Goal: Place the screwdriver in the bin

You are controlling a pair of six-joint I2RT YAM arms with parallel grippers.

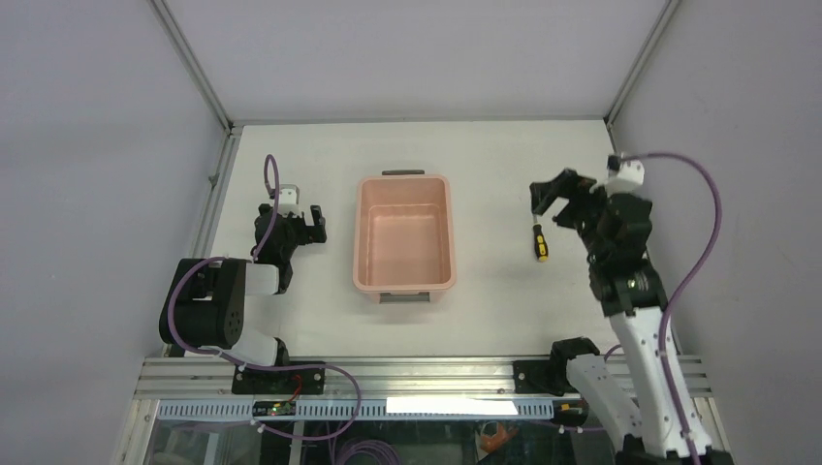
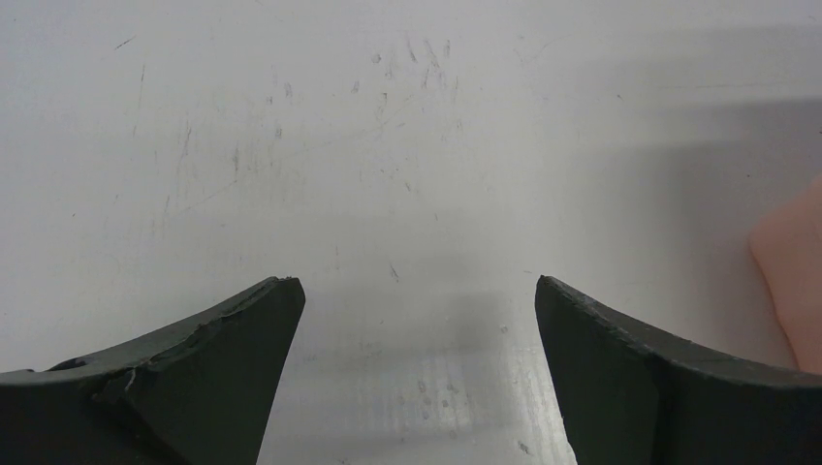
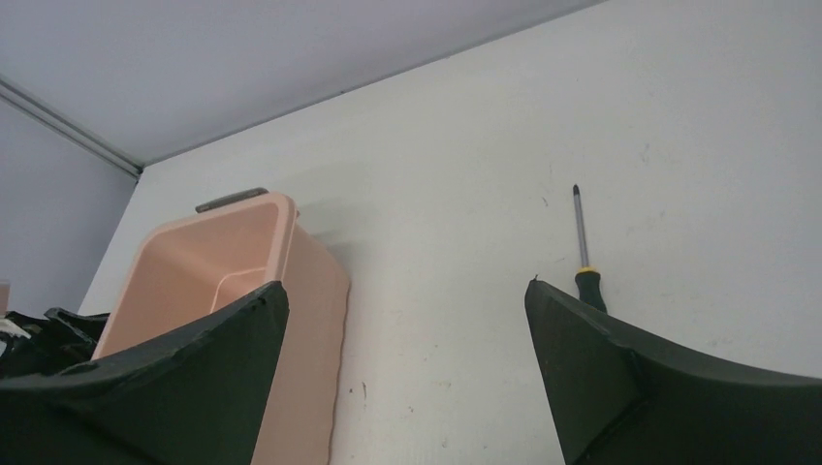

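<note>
1. White flat tabletop (image 1: 485, 155), lightly scratched. It fills the middle of the top view and is edged by aluminium rails.

2. Salmon-pink rectangular plastic bin (image 1: 452, 232) with rounded corners and a grey handle at each short end.
   - Top view: centre of frame, upright, long side running up and down the frame, nothing inside.
   - Right wrist view: lower left (image 3: 310, 281).
   - Left wrist view: a pink sliver at the right edge (image 2: 795, 271).

3. Right gripper (image 1: 548, 208), black, two-fingered, on a white-and-black arm.
   - Top view: right of centre, beside the upper end of item 5.
   - Right wrist view: fingers spread wide (image 3: 405, 291), holding nothing.

4. Left gripper (image 1: 291, 215), black, two-fingered.
   - Top view: left of centre, near the bin's left side.
   - Left wrist view: fingers spread wide (image 2: 415, 291) over bare tabletop, holding nothing.

5. Small slim screwdriver (image 1: 539, 242) with a black-and-yellow handle and a thin grey metal shaft.
   - Top view: lying flat on the tabletop, right of centre, well apart from the bin and outside it, handle toward the bottom of the frame.
   - Right wrist view: right of centre (image 3: 583, 242), tip pointing up the frame, handle partly hidden behind the right-hand finger.
</note>
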